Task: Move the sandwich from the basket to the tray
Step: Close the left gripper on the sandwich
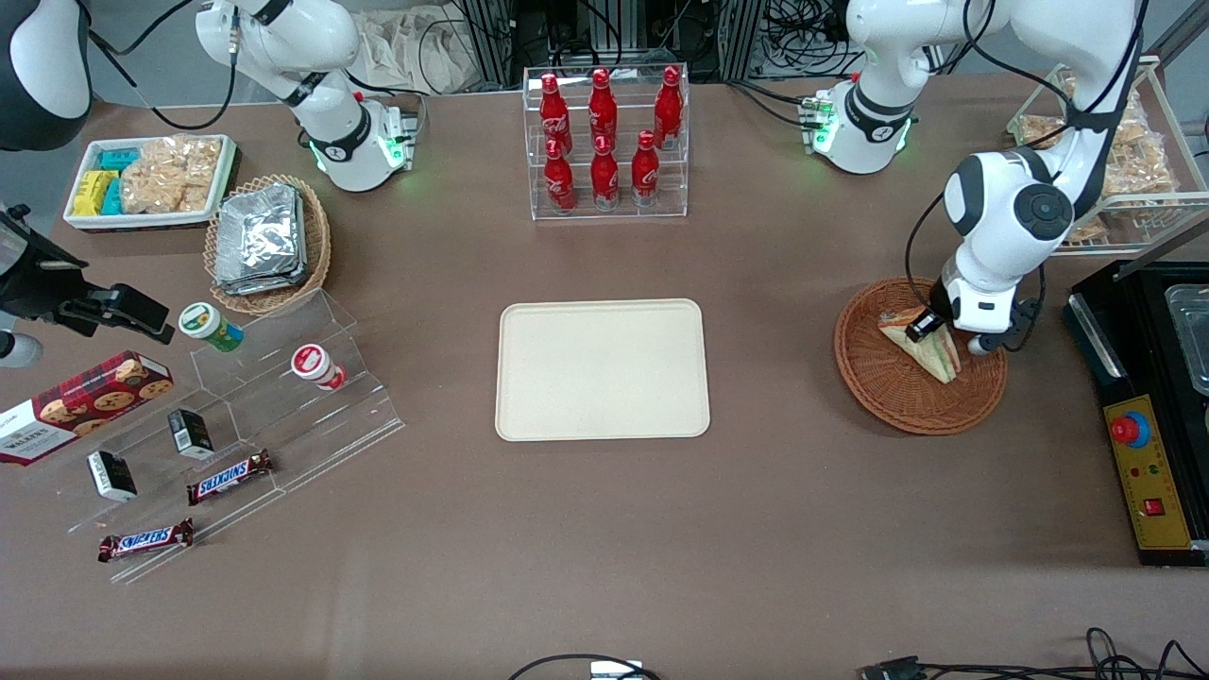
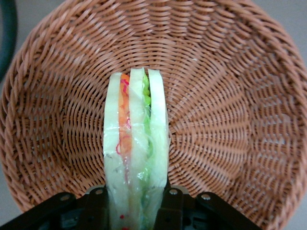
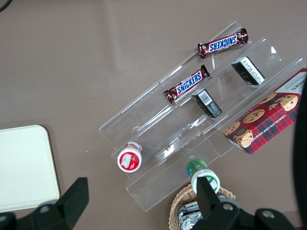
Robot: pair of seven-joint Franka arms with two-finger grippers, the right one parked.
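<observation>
The sandwich [image 2: 135, 148] sits clamped between the hand [image 2: 134, 201] inside the basket [image 2: 230, 120].

One sandwich [image 1: 924, 346], one reddish-brown basket [image 1: 888, 397] and one cream tray [image 1: 603, 368] are counted, with one gripper [image 1: 930, 331] over the basket. Six red cola bottles [image 1: 604, 132], two Snickers bars [image 1: 229, 476], two small black boxes [image 1: 191, 433] and two lidded cups [image 1: 210, 326] are seen. One cookie box [image 1: 80, 404], one tan basket [image 1: 316, 247] and one white dish [image 1: 76, 219] are also counted.

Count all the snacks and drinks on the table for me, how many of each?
Red bottles: 6
Snickers bars: 2
Sandwich, between the pincer's fingers in the basket: 1
Cookie box: 1
Round cups: 2
Small black boxes: 2
Total: 14
</observation>
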